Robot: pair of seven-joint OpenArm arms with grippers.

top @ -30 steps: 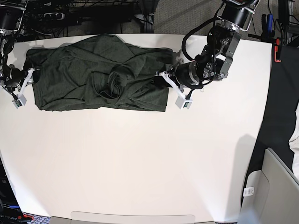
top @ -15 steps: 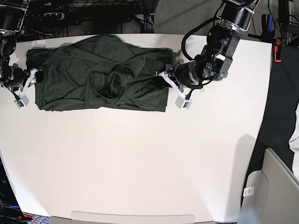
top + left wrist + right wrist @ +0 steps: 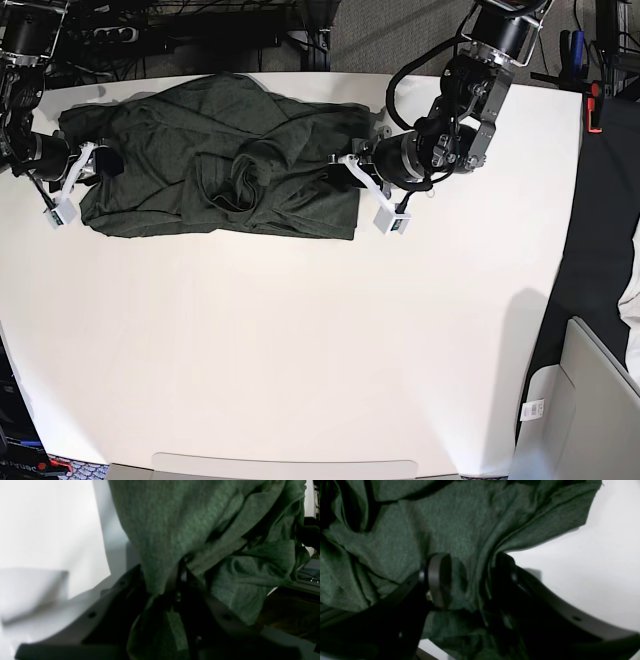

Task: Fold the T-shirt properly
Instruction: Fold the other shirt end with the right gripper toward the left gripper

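The left hand (image 3: 358, 176) is seen clamped on the shirt's (image 3: 215, 155) edge and the right hand (image 3: 77, 172) set around its opposite edge, the shirt lying bunched on the desk (image 3: 300, 340), where uneven pulling could slip thin fabric free.

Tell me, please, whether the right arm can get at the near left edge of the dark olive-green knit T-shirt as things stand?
Probably yes: the right gripper already sits at that edge of the dark olive-green knit T-shirt, fabric between its fingers, nothing blocking.
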